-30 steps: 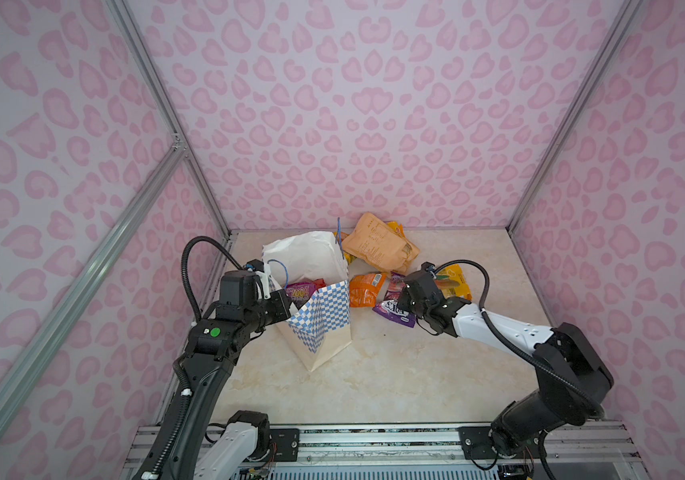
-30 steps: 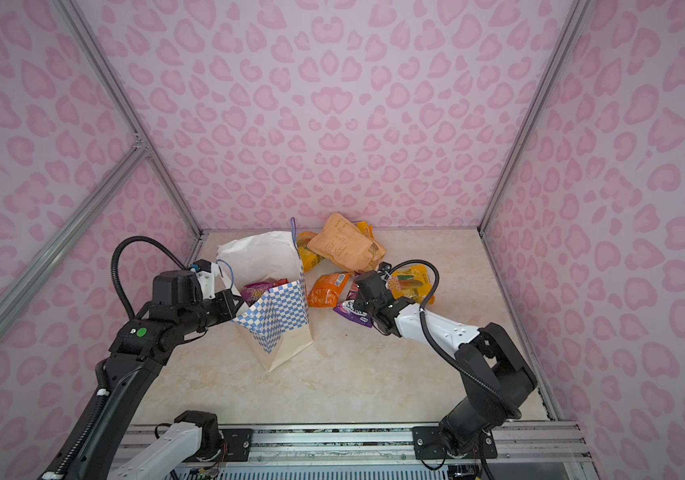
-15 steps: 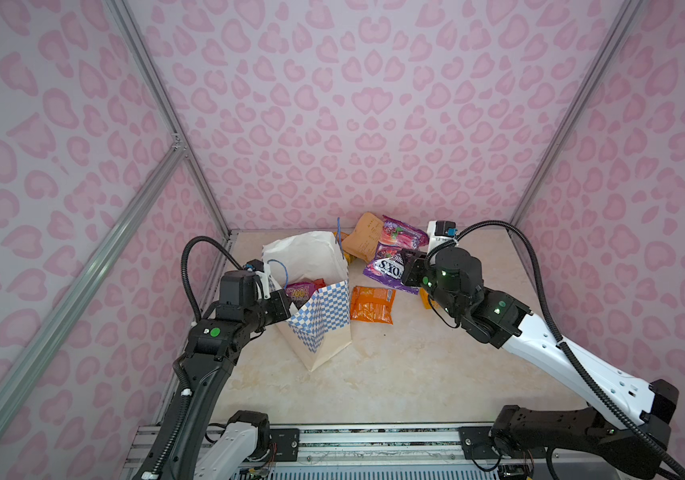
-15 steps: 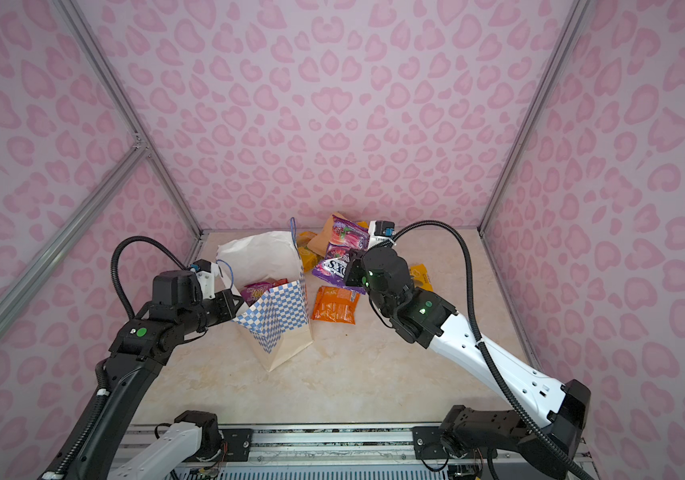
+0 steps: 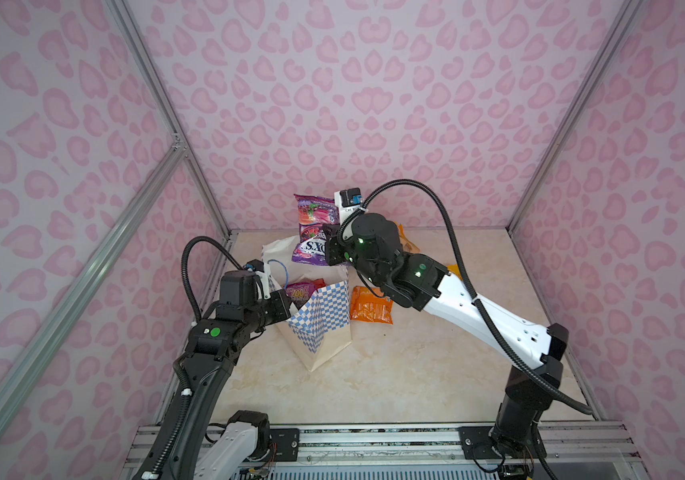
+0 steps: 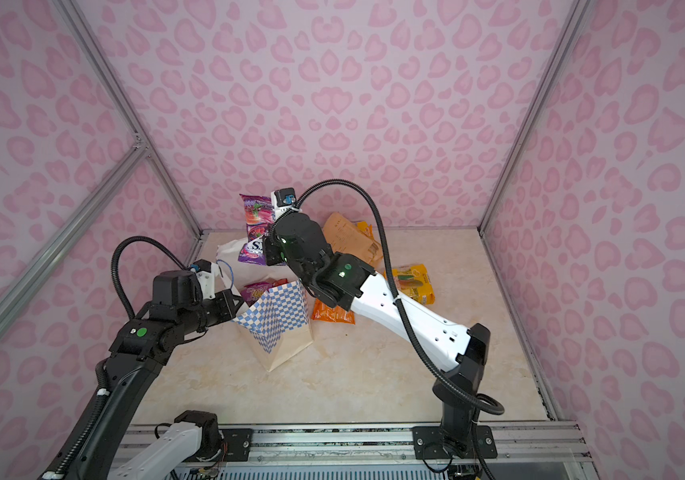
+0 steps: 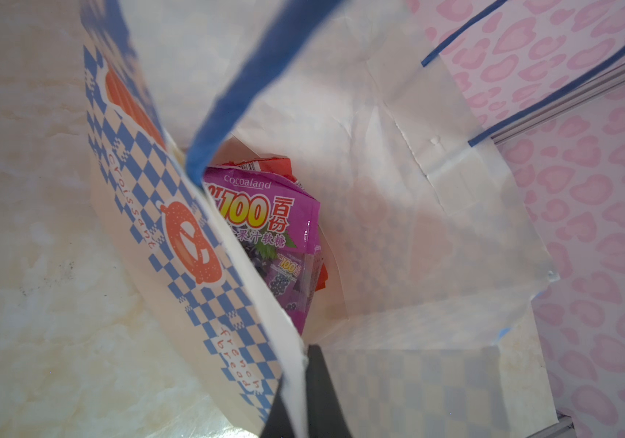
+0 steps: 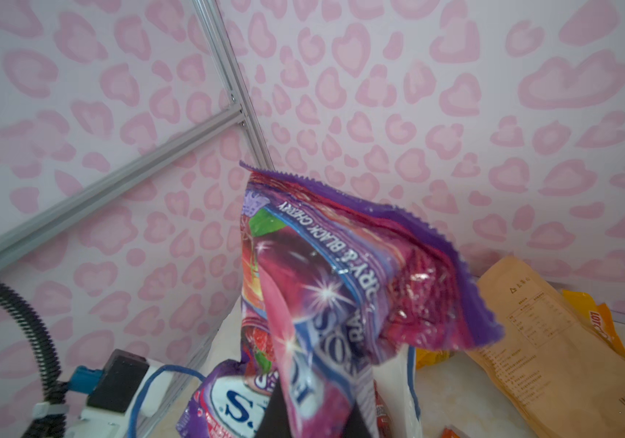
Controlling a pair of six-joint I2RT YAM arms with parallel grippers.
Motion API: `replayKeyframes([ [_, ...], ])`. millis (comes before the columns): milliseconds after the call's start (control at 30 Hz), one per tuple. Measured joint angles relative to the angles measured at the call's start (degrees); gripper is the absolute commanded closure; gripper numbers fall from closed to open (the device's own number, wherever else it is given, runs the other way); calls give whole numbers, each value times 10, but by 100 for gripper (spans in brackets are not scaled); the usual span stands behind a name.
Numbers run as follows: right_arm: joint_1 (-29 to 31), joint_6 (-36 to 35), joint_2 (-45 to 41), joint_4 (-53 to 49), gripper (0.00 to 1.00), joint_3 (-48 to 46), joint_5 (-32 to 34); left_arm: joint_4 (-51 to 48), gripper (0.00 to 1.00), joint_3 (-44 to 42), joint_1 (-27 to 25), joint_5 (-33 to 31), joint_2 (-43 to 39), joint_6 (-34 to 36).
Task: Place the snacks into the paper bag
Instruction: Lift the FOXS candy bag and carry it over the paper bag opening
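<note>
FOX'S packet (image 5: 314,232): location? (A)
In the air by the back wall of the paper bag (image 5: 320,332), lettering inverted. The right gripper (image 5: 328,247) pinches its lower end, jaws nearly together. (B)
Arms? (A)
Right arm reaches across the middle, wrist raised. Left gripper (image 5: 287,303) is clamped tight on the bag's rim; the mouth stands open. (B)
Surroundings? (A)
Cocoaland packet (image 7: 265,212) and red packet (image 7: 273,165) lie inside. Orange packet (image 5: 371,305) sits just beside the bag, partly hidden by the right arm; tan pouch (image 6: 349,237) and yellow packet (image 6: 413,282) lie behind (B)
</note>
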Motion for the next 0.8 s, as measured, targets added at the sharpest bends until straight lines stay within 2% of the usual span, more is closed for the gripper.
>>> replayKeyframes([
  [200, 1, -19, 146, -83, 90, 183, -5, 0, 95, -1, 0, 0, -2, 0],
  [333, 1, -30, 205, -133, 91, 238, 2, 0, 95, -1, 1, 0, -3, 0],
  [500, 1, -40, 228, -189, 92, 238, 23, -1, 94, -1, 1, 0, -4, 0],
  [633, 3, -45, 218, -195, 91, 197, 32, -1, 94, -1, 1, 0, -4, 0],
  [733, 8, -48, 203, -194, 82, 144, 33, -1, 94, -1, 2, 0, -4, 0],
  [800, 10, -48, 199, -194, 70, 123, 30, -1, 94, -1, 3, 3, -4, 0],
])
